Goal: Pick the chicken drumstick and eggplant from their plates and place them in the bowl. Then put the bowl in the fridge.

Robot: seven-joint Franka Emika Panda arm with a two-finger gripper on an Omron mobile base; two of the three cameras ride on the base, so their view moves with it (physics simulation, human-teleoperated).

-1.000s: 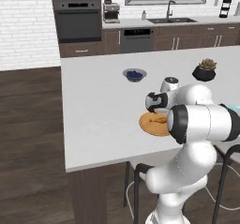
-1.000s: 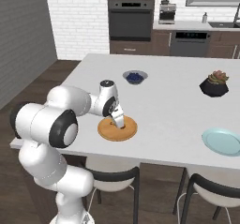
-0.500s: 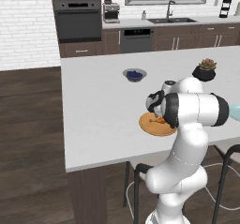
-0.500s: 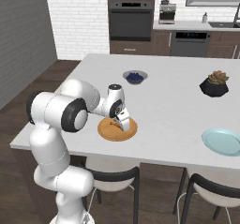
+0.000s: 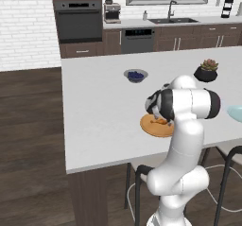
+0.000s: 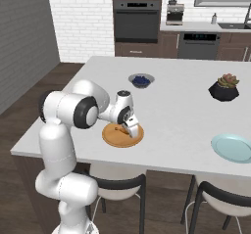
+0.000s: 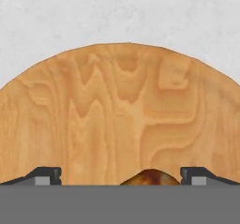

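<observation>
The chicken drumstick (image 7: 150, 177) lies on the tan wooden plate (image 7: 117, 110), golden-orange, with only its top edge showing between my fingertips (image 7: 47, 175). My gripper (image 7: 121, 177) hangs open just above it, one jaw on each side. From the base, the gripper (image 6: 129, 128) is low over the wooden plate (image 6: 113, 137) near the counter's front edge, and the drumstick (image 5: 161, 121) peeks out under the hand (image 5: 157, 110). The pale teal plate (image 6: 233, 147) lies to the right. The eggplant and the fridge are out of view.
A small grey bowl of blueberries (image 6: 141, 80) and a black plant pot (image 6: 224, 87) stand farther back on the white island counter (image 6: 176, 110). Stools (image 6: 117, 184) are tucked under its front edge. Ovens and a sink line the back wall.
The arm's elbow has swung upward and the hand has sunk a little closer to the wooden plate. The jaws have stayed open.
</observation>
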